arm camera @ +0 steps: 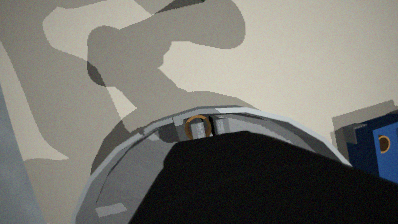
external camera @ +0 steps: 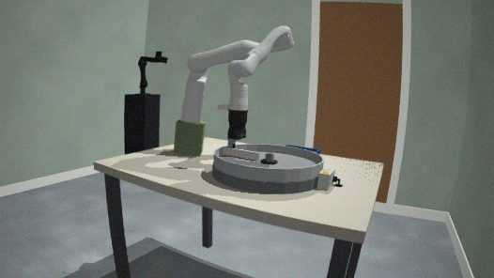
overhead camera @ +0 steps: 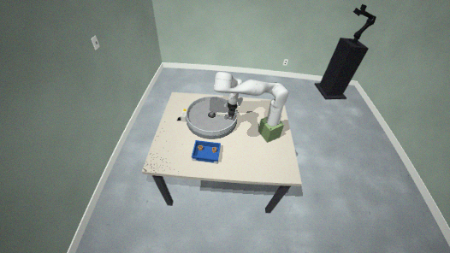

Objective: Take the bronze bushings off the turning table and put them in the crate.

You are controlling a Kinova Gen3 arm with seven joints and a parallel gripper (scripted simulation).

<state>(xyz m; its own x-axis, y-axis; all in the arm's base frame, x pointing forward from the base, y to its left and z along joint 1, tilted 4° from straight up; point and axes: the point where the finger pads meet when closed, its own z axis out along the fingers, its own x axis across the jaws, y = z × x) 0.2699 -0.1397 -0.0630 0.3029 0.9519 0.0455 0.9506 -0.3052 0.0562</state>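
The turning table (overhead camera: 198, 124) (external camera: 263, 175) is a round grey dish with a raised rim. My gripper (overhead camera: 231, 116) (external camera: 232, 145) (arm camera: 206, 124) is low inside its rim, on the side toward the arm's base. It is shut on the wall of a bronze bushing (arm camera: 198, 116), one finger inside the bore and one outside. The blue crate (overhead camera: 206, 155) (external camera: 302, 148) (arm camera: 362, 156) holds two bronze bushings, one at left (overhead camera: 200, 148) and one at right (overhead camera: 214, 150); one of them shows in the wrist view (arm camera: 384, 144). I cannot clearly make out steel bushings; the dark gripper body hides much of the dish.
A pale bar (overhead camera: 222, 114) (external camera: 245, 154) reaches from near the hub (overhead camera: 211, 114) (external camera: 270, 158) toward the rim beside my gripper. A small white box with a yellow top (overhead camera: 184, 114) (external camera: 326, 179) sits against the dish's outside. The green base block (overhead camera: 270, 131) (external camera: 189, 138) carries the arm.
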